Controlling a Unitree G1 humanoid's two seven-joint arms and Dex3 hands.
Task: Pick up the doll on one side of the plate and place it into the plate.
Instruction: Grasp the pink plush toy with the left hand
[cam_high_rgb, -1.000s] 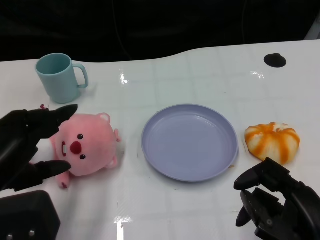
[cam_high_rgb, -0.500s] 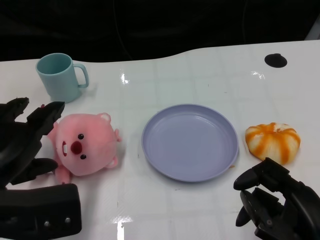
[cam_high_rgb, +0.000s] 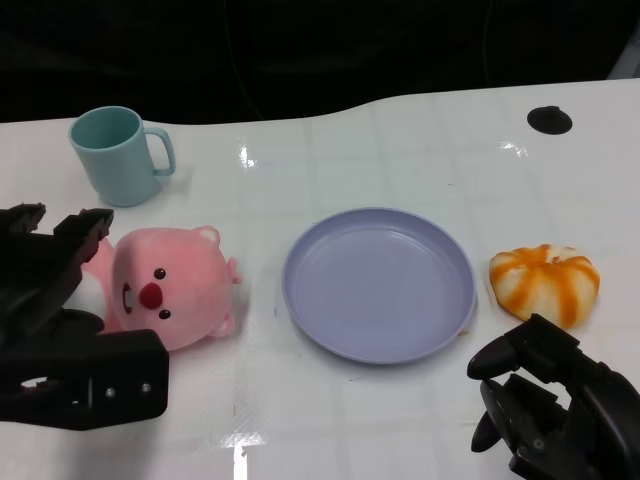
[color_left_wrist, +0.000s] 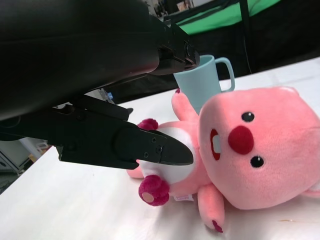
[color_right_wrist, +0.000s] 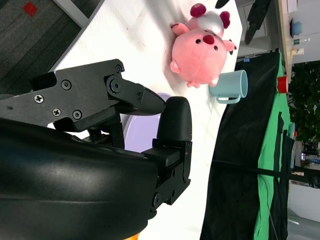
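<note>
A pink plush doll (cam_high_rgb: 168, 290) lies on the white table, left of the lilac plate (cam_high_rgb: 378, 283), which holds nothing. My left hand (cam_high_rgb: 42, 285) sits at the doll's far-left side with its fingers spread. In the left wrist view one black fingertip (color_left_wrist: 167, 152) lies over the doll's (color_left_wrist: 250, 145) white belly, with no grip on it. My right hand (cam_high_rgb: 548, 408) rests low at the front right with its fingers curled in on nothing. In the right wrist view its fingers (color_right_wrist: 135, 97) are drawn close together, and the doll (color_right_wrist: 201, 47) lies far off.
A teal cup (cam_high_rgb: 116, 155) stands behind the doll at the back left. An orange-and-white striped bun toy (cam_high_rgb: 545, 282) lies right of the plate, just ahead of my right hand. A black round mark (cam_high_rgb: 550, 120) sits at the back right.
My left hand has drawn back leftward off the doll's head, and its forearm has come further into the lower left. The doll, plate and right hand have not moved.
</note>
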